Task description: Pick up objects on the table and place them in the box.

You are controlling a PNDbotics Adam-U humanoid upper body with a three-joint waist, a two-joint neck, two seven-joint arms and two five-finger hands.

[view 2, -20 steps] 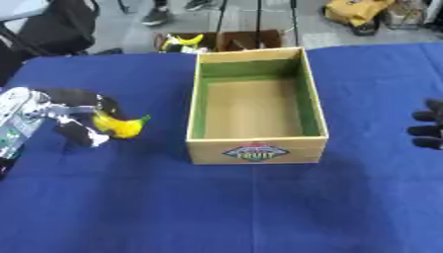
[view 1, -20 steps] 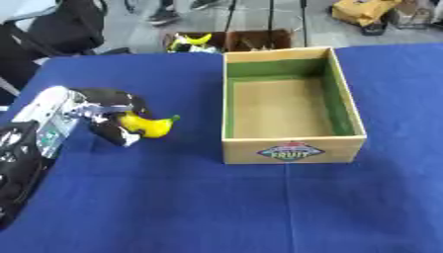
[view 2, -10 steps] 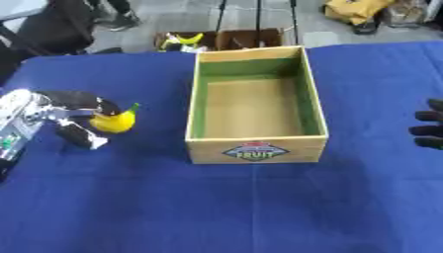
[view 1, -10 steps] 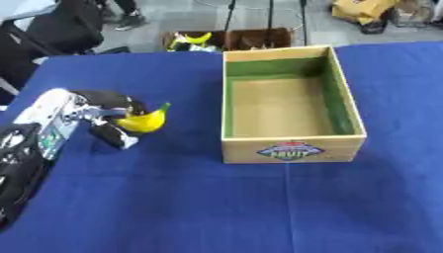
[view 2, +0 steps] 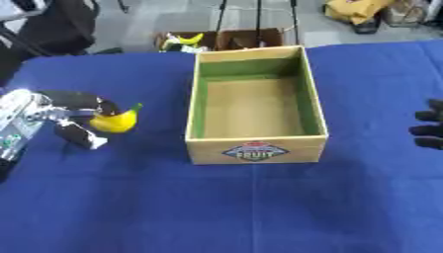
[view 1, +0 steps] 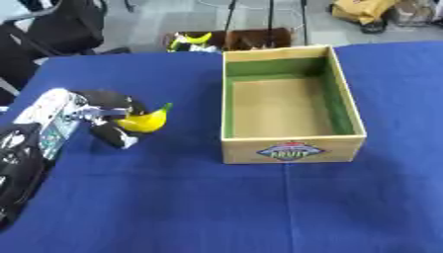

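One Banana Tipped, Box Still Bare

Item: banana [view 1: 145,120], yellow with a green stem tip. Location: left side of the desk [view 1: 216,207], well apart from the box's near wall. Not yet held by the left robot hand [view 1: 102,118], whose black fingers and thumb are open round its lower end.

Change noted: a second ago the fruit lay low and nearly flat beside the fingers; half a second ago it had tipped; it now stands tilted, stem end up and pointing toward the box. Reading: the pick is not yet done and the carry is still to come.

Item: cardboard fruit box [view 1: 290,109], green inner walls, printed label on its near face, open top. Contents: none visible. Position unchanged.

Item: right robot hand [view 2: 428,130], seen only as dark fingers at the right edge of the right eye view; whether they are apart or together cannot be told. It stays idle at the same spot.

Remaining, by judgement: grip and lift the banana, move it right, over the box's left wall, and release it inside. Risk: clipping that wall if carried too low.
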